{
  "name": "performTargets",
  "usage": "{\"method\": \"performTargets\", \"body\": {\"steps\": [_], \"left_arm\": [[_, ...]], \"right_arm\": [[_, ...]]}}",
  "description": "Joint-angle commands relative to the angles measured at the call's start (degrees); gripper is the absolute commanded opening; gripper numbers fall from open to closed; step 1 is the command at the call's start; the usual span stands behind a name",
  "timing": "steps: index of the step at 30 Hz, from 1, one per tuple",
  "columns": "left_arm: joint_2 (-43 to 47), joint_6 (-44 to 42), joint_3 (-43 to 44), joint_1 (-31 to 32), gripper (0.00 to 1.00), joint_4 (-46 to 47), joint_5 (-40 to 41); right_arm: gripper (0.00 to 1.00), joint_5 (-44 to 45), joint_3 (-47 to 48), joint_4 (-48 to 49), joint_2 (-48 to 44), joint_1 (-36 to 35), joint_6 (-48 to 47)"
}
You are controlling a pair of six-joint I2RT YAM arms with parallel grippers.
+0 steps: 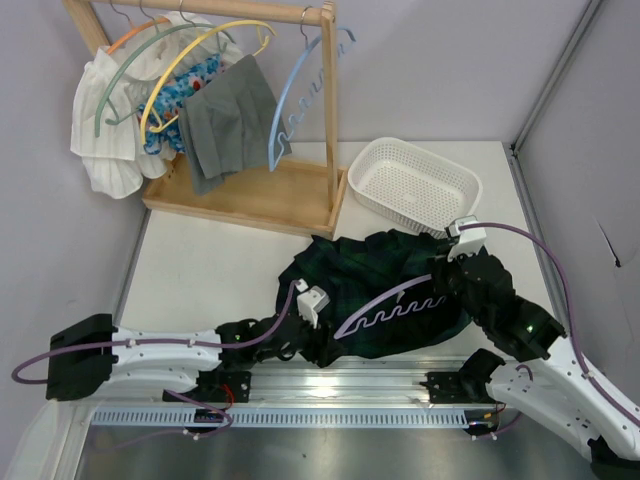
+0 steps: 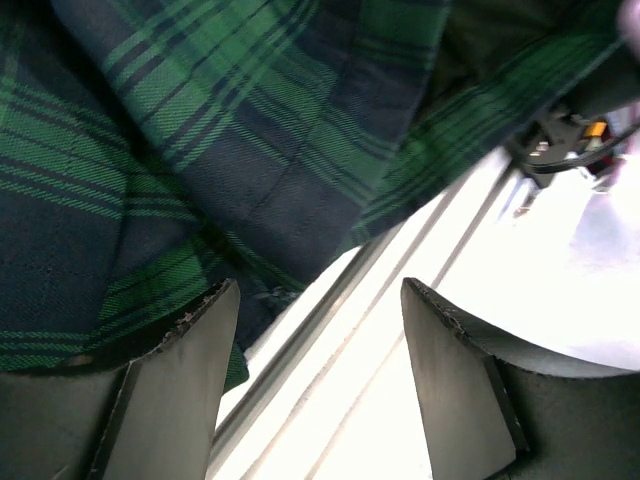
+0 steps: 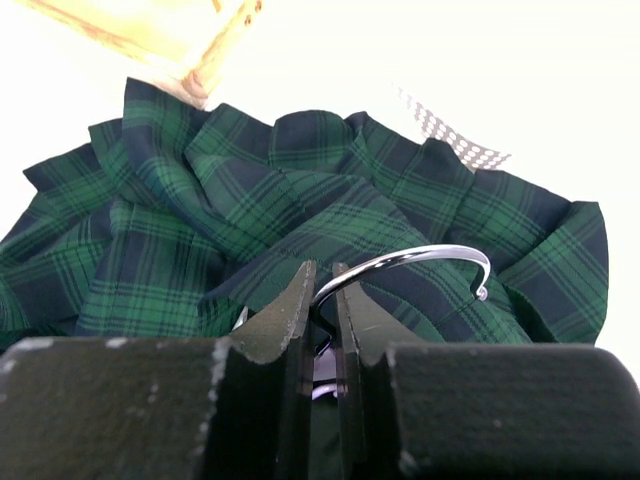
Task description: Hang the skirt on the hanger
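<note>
The green and navy plaid skirt [image 1: 385, 270] lies crumpled on the table in front of both arms. It fills about half of the left wrist view [image 2: 240, 130] and of the right wrist view [image 3: 210, 210]. The lavender hanger [image 1: 395, 308] with its wavy bar lies across the skirt's near part. My right gripper [image 3: 322, 280] is shut on the hanger's metal hook [image 3: 420, 258]; it shows in the top view [image 1: 447, 268] at the hanger's right end. My left gripper [image 2: 318, 300] is open and empty at the skirt's near left edge, over the table's metal rail; it shows in the top view [image 1: 305, 340].
A wooden rack [image 1: 255, 190] at the back left holds a light blue hanger [image 1: 300, 95], a yellow hanger [image 1: 195, 55], a grey garment [image 1: 225, 125] and a white ruffled garment [image 1: 110, 130]. A white perforated basket [image 1: 412, 185] stands at the back right, touching the skirt.
</note>
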State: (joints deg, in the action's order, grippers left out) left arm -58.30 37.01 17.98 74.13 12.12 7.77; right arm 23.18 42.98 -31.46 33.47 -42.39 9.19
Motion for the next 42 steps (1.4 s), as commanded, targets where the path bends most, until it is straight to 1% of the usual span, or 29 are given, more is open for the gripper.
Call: {"method": "performTargets", "body": {"steps": [1,9,14,17,18,21,22,23,24,25,26,28,29,30,32,33,35,36,37,38,39,41,42], "left_arm": [[-2.2,-0.6,-0.2,0.7,0.72,4.4,2.9],[-7.4,-1.9,2.2,0.8,0.73,4.8,6.4],[-10.5,-2.6,3.6,0.9,0.70,6.2,7.8],[-11.9,-1.8,3.8,0.9,0.60,8.5,10.0],[-12.1,-1.7,3.6,0.9,0.50,9.2,10.5],[-12.1,-1.0,3.5,0.9,0.37,11.3,12.4],[-11.9,-1.0,3.6,0.9,0.30,11.3,12.6],[-11.6,-0.9,4.0,0.9,0.26,11.3,12.9],[-11.3,-0.7,4.3,0.9,0.17,10.7,13.1],[-11.0,-0.5,4.9,0.8,0.13,9.7,13.0],[-10.2,0.2,7.6,0.8,0.08,5.7,13.2],[-9.2,1.3,9.9,0.4,0.03,0.0,13.1],[-8.6,2.0,12.3,0.2,0.02,-3.2,12.9],[-7.3,4.1,15.0,-0.4,0.00,-10.3,11.5],[-5.4,7.2,18.1,-2.9,0.00,-17.2,9.0],[-2.9,8.0,19.1,-5.1,0.00,-21.4,5.2],[-0.1,9.6,20.1,-7.9,0.00,-24.4,0.5],[2.6,9.9,20.9,-11.3,0.00,-26.7,-4.3],[3.6,10.4,21.3,-13.3,0.00,-28.2,-6.7],[4.4,10.2,22.0,-15.0,0.00,-29.7,-9.7],[4.9,9.7,23.7,-18.5,0.00,-33.6,-12.0],[4.3,6.7,27.7,-21.0,0.00,-38.6,-16.4],[3.5,5.6,31.4,-22.6,0.00,-44.2,-17.4]], "right_arm": [[0.00,-3.0,1.3,3.5,-0.7,1.7,-0.7],[0.00,-5.3,1.0,3.6,-2.4,2.7,-0.8],[0.00,-5.4,0.9,3.4,-3.1,2.8,-0.8],[0.00,-5.4,0.7,3.3,-3.4,2.7,-0.8],[0.00,-5.5,0.6,3.3,-3.4,2.8,-1.0],[0.00,-5.5,0.7,3.0,-3.1,2.8,-1.4],[0.00,-5.4,0.7,3.0,-2.9,2.8,-1.7],[0.00,-5.3,0.7,3.0,-2.7,2.8,-2.0],[0.00,-5.0,0.7,3.2,-2.5,2.8,-2.2],[0.00,-4.5,1.0,3.2,-2.3,2.8,-3.0],[0.00,-4.5,1.1,3.2,-1.5,2.8,-3.9],[0.00,-4.0,1.8,3.2,-0.2,2.8,-5.8],[0.00,-3.7,2.7,3.1,0.4,2.7,-7.2],[0.00,-3.3,3.2,3.4,1.5,2.8,-7.9],[0.00,-2.3,4.3,4.5,2.6,2.8,-8.9],[0.00,-1.8,4.7,4.9,3.7,2.8,-8.9],[0.00,-0.3,5.3,6.6,4.8,2.7,-9.2],[0.00,0.0,5.4,7.4,5.7,2.8,-10.5],[0.00,0.7,5.6,8.1,6.2,2.8,-10.7],[0.00,2.2,5.7,10.0,6.7,2.8,-10.8],[0.00,2.9,6.1,11.1,7.1,2.6,-11.3],[0.00,4.8,6.5,14.4,8.4,2.3,-12.0],[0.00,8.1,7.0,15.6,8.9,2.1,-12.2]]}}
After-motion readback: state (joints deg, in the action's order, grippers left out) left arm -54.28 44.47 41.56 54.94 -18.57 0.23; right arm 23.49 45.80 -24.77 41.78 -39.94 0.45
